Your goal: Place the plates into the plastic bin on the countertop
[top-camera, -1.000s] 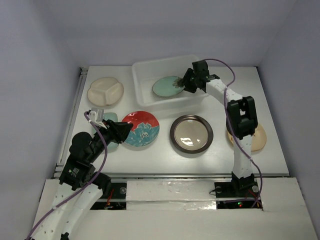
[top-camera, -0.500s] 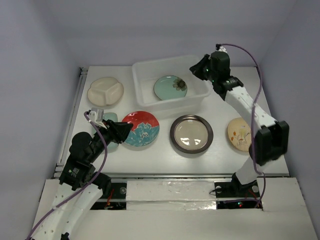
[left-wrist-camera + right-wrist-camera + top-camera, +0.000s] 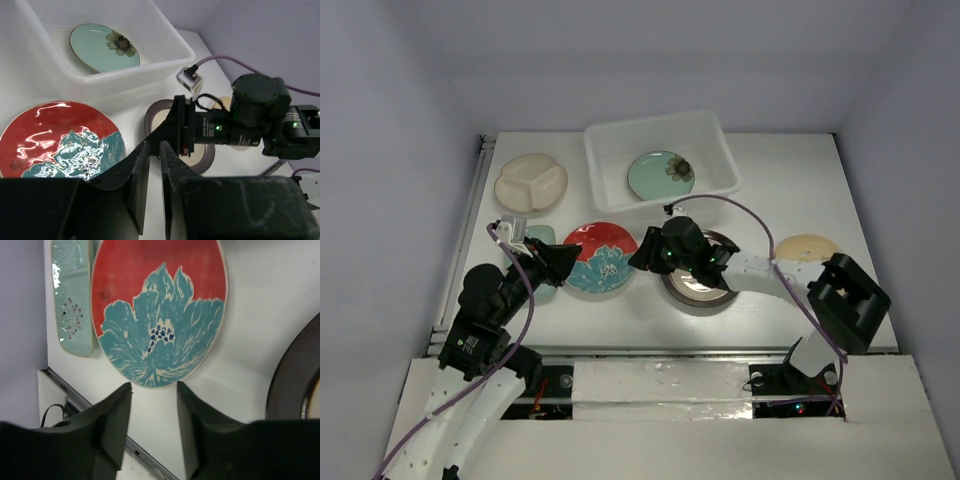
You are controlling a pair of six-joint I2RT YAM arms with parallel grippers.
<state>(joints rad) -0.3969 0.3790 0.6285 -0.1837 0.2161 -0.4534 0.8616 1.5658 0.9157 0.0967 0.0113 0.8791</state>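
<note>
- The translucent white plastic bin [image 3: 715, 135] holds one pale teal plate with a dark flower [image 3: 658, 174].
- In front of the bin lies the round red plate with a teal flower [image 3: 605, 258], and I have a gripper at each side of it.
- My left gripper [image 3: 154, 147] is all but closed and empty.
- My right gripper [image 3: 152, 390] stands parted, holding nothing.

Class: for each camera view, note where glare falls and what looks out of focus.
Top external: soft, even light, no harsh shadows. Left wrist: wavy white glare on the red plate; fingers dark and soft. Right wrist: red plate sharp, glints on the mint dish, fingers blurred.
</note>
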